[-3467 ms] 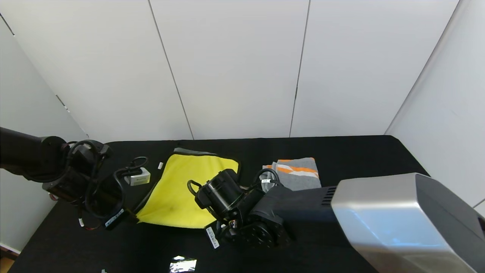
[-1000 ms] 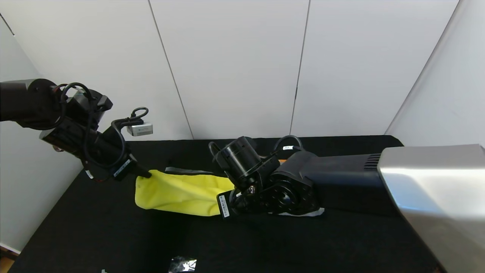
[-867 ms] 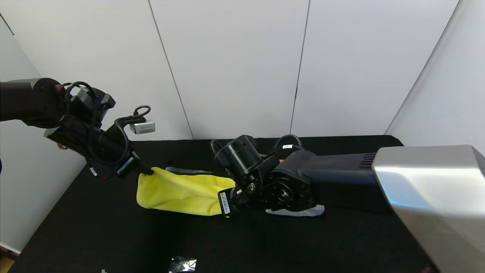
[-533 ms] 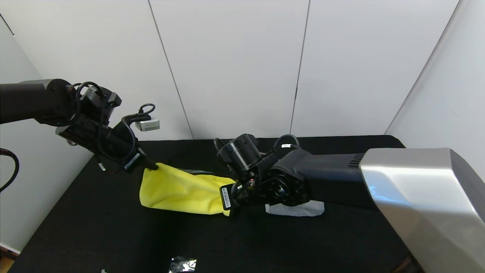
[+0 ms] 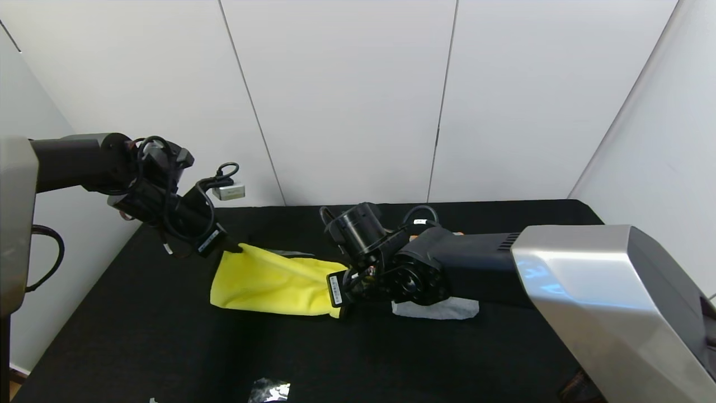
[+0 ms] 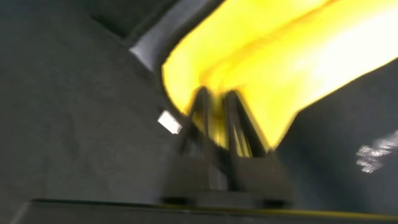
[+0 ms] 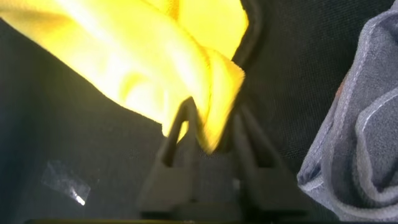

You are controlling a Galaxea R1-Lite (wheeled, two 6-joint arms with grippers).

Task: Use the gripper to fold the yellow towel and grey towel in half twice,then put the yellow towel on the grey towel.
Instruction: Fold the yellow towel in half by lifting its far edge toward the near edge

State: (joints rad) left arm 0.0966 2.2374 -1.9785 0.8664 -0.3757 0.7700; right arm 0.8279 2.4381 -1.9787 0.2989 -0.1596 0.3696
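Note:
The yellow towel (image 5: 268, 282) hangs doubled over between my two grippers at the middle left of the black table (image 5: 140, 336). My left gripper (image 5: 235, 249) is opening at its left corner, seen close in the left wrist view (image 6: 214, 102) with yellow towel (image 6: 280, 56) beyond it. My right gripper (image 5: 341, 291) is opening at its right corner (image 7: 214, 118), where the yellow cloth (image 7: 143, 56) drapes away. The grey towel (image 5: 442, 308) lies folded under my right arm, mostly hidden; its edge shows in the right wrist view (image 7: 367, 124).
A crumpled shiny scrap (image 5: 270, 390) lies near the table's front edge. A small white tag (image 6: 169, 122) lies on the black cloth by the left gripper. White wall panels (image 5: 358, 101) stand behind the table.
The yellow towel lay flat 3.5 s ago; both grippers have since lifted its near edge. Over the last second the left gripper moved right and toward the back, with the right gripper shifting slightly.

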